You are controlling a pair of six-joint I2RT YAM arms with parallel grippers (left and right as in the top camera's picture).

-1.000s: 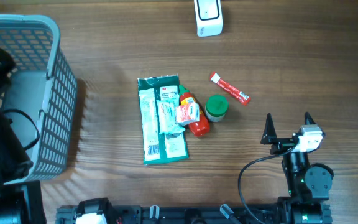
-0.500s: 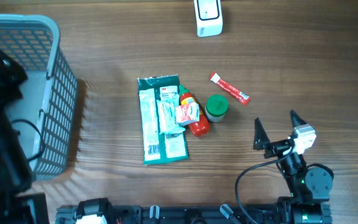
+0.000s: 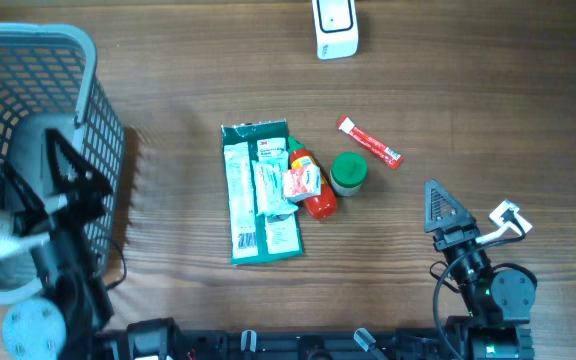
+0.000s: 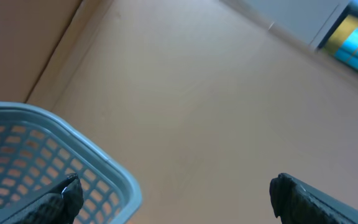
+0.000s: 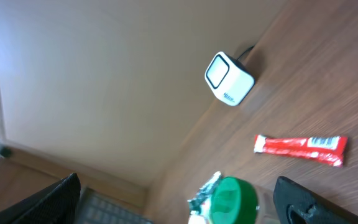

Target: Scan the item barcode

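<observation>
Several items lie in a cluster mid-table: a green packet (image 3: 260, 190), a red bottle (image 3: 308, 185), a green-lidded jar (image 3: 348, 172) and a red sachet (image 3: 369, 141). The white scanner (image 3: 335, 28) stands at the far edge. My right gripper (image 3: 463, 210) is open and empty at the near right, apart from the items. Its wrist view looks over the jar's green lid (image 5: 232, 200) and the sachet (image 5: 300, 149) toward the scanner (image 5: 229, 79). The left gripper (image 3: 73, 172) hangs open and empty over the basket, whose rim (image 4: 73, 137) shows in its wrist view.
A grey-blue mesh basket (image 3: 88, 60) fills the left side of the table. The scanner's cable runs off the far edge. Bare wood lies between the item cluster and both grippers.
The left arm has swung into view over the basket's near side. The right gripper has turned and tilted while staying at the near right. The items have not moved.
</observation>
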